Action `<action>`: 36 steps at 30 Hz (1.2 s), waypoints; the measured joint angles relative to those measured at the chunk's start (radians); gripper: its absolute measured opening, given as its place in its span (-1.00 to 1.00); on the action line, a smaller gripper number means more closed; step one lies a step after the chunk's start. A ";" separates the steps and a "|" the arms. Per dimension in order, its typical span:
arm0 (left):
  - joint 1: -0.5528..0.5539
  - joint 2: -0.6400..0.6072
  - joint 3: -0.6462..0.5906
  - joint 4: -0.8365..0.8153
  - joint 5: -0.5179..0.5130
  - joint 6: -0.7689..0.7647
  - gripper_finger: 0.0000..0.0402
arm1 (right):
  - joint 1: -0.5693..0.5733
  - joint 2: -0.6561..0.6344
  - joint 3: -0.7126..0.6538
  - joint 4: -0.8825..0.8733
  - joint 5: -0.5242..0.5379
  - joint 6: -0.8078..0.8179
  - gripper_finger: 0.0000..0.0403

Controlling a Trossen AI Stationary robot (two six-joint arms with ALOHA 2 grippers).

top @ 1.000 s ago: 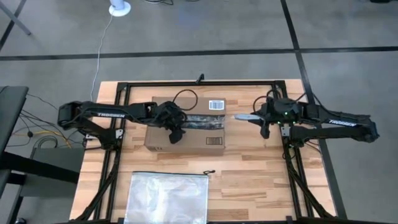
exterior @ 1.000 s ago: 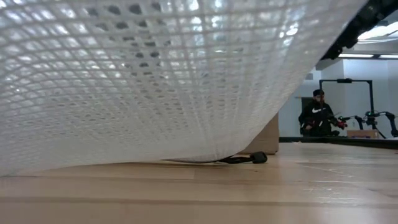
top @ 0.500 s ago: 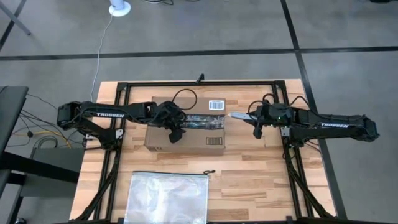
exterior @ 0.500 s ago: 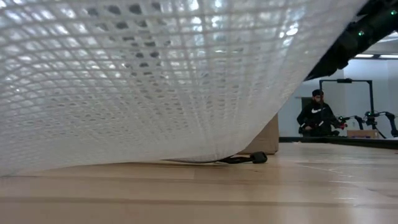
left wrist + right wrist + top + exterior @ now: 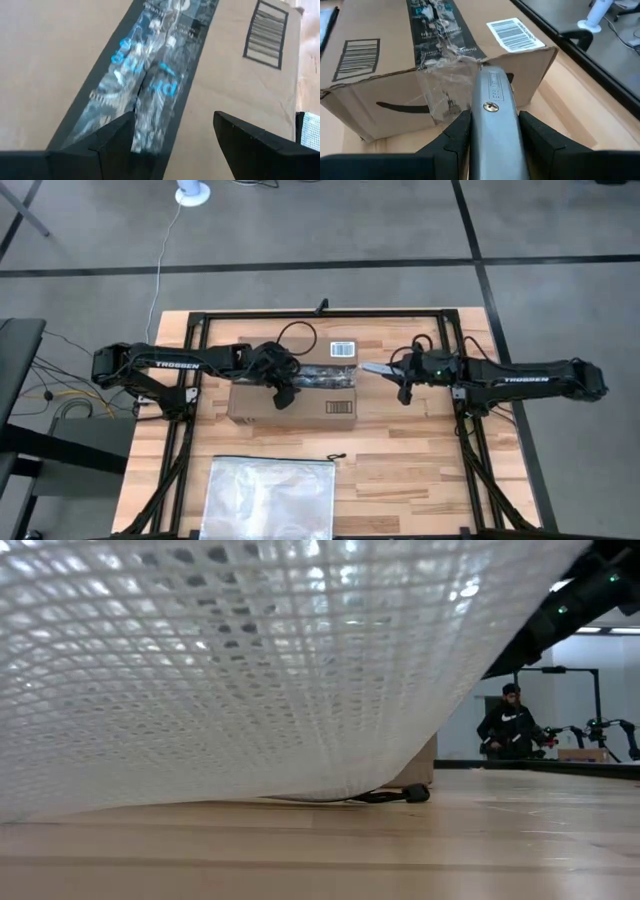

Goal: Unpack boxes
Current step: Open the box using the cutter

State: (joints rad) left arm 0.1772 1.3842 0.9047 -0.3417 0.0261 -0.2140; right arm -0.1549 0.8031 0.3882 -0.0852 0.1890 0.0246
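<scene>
The brown cardboard box (image 5: 295, 395) lies flat on the wooden table, with a dark printed tape strip (image 5: 150, 75) along its top and a white barcode label (image 5: 512, 34). My left gripper (image 5: 283, 393) is open over the top of the box, one finger on each side of the tape's torn seam. My right gripper (image 5: 404, 385) is just off the box's right end, shut on a grey utility knife (image 5: 490, 100). The knife's front end is at the top edge of that end. My left gripper points down at the box's top (image 5: 60, 60), but I cannot tell whether its fingertips (image 5: 117, 132) touch the cardboard. My right gripper pinches the knife's grey body (image 5: 492, 125) between its two fingers, with the knife lying along them. It comes nearly level from the table's right. The knife's front end (image 5: 481, 70) meets the taped top edge of the box's right end.
A clear plastic zip bag (image 5: 268, 498) lies near the front edge and fills most of the low view as the zip bag (image 5: 250, 660). A black metal frame (image 5: 320, 313) runs round the table. A person (image 5: 510, 725) is in the room behind.
My right gripper has moved toward the table's left with the knife, bringing its front end up to the box's right end. The box has slid a little toward the table's left edge, still flat.
</scene>
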 joint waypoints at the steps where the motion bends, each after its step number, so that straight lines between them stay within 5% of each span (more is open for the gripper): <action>1: 0.000 0.000 0.000 0.000 0.000 0.000 0.27 | 0.006 0.007 0.000 0.015 -0.002 -0.006 -0.43; 16: 0.000 -0.001 0.000 -0.010 0.000 -0.012 0.27 | 0.059 -0.004 0.022 0.071 -0.008 -0.058 -0.43; 23: -0.005 -0.001 0.000 0.010 0.006 -0.039 0.27 | 0.062 0.096 0.000 0.134 -0.007 -0.060 -0.43; 36: -0.152 0.048 0.008 0.337 0.020 -0.070 0.27 | 0.075 0.235 0.000 0.201 -0.007 -0.101 -0.43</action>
State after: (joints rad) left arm 0.0249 1.4327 0.9127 -0.0044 0.0463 -0.2839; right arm -0.0795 1.0380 0.3882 0.1160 0.1818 -0.0765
